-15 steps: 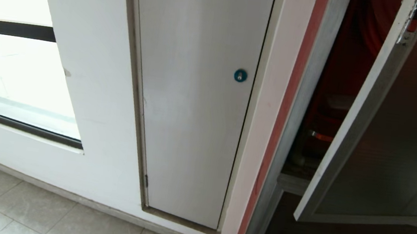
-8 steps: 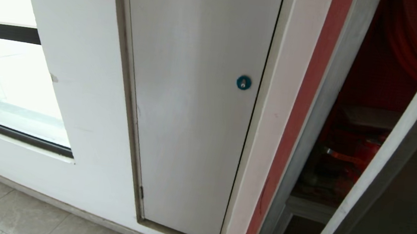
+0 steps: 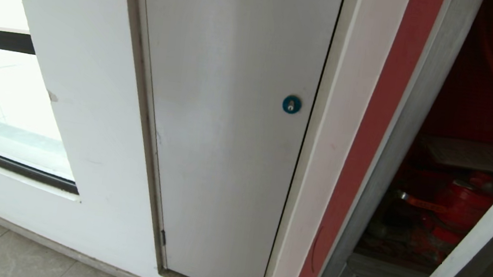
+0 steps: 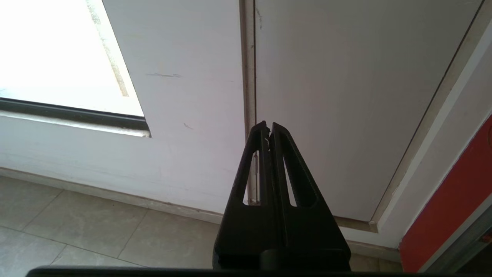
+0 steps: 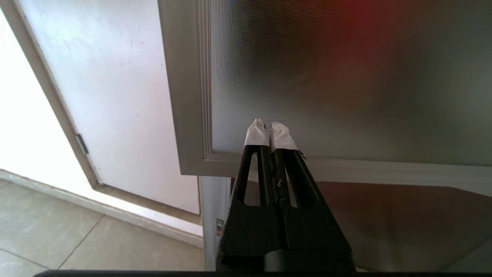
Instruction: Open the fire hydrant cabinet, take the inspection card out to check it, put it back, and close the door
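Head view shows the fire hydrant cabinet [image 3: 419, 145] at the right edge, its door [image 3: 480, 261] swung outward, probably so the red interior can be reached. A red valve [image 3: 459, 207] sits inside; no inspection card is visible. Beside it stands a plain white door [image 3: 228, 131] with a round blue lock [image 3: 291, 104]. The left tool [image 4: 268, 126] and right tool [image 5: 271, 124] are both closed, empty, away from any surface. The door's ribbed dark glass sits in smooth silver metal.
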Available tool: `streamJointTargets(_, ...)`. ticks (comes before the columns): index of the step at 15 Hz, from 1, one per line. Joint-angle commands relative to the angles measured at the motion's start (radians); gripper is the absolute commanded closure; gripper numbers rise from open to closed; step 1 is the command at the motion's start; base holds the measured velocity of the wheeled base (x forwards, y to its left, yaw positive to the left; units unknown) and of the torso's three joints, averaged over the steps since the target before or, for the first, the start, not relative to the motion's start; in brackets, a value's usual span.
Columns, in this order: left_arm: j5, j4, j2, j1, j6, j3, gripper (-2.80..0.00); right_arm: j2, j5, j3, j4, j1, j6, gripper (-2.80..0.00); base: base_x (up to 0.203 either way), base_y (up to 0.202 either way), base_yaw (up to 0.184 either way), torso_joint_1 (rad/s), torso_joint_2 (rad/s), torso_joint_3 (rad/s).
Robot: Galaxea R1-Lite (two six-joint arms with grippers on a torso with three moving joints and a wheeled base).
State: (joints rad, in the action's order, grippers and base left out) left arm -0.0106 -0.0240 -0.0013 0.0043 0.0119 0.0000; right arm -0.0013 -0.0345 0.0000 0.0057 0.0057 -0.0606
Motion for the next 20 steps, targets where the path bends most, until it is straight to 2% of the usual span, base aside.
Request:
streamJointTargets(1, 0.000, -0.001, 0.001, 0.000, 0.000, 0.008, 0.00, -0.002, -0.001, 0.000, 0.000, 0.000, -0.001, 0.00, 0.000, 0.000, 0.000, 0.000, 0.00, 0.000)
streamJointTargets(20, 0.000, -0.001, 0.001, 0.000, 0.000, 0.008, 0.00, -0.002, -0.001, -0.002, 0.002, 0.000, 0.015, 0.00, 0.000, 0.000, 0.000, 0.000, 0.00, 0.000)
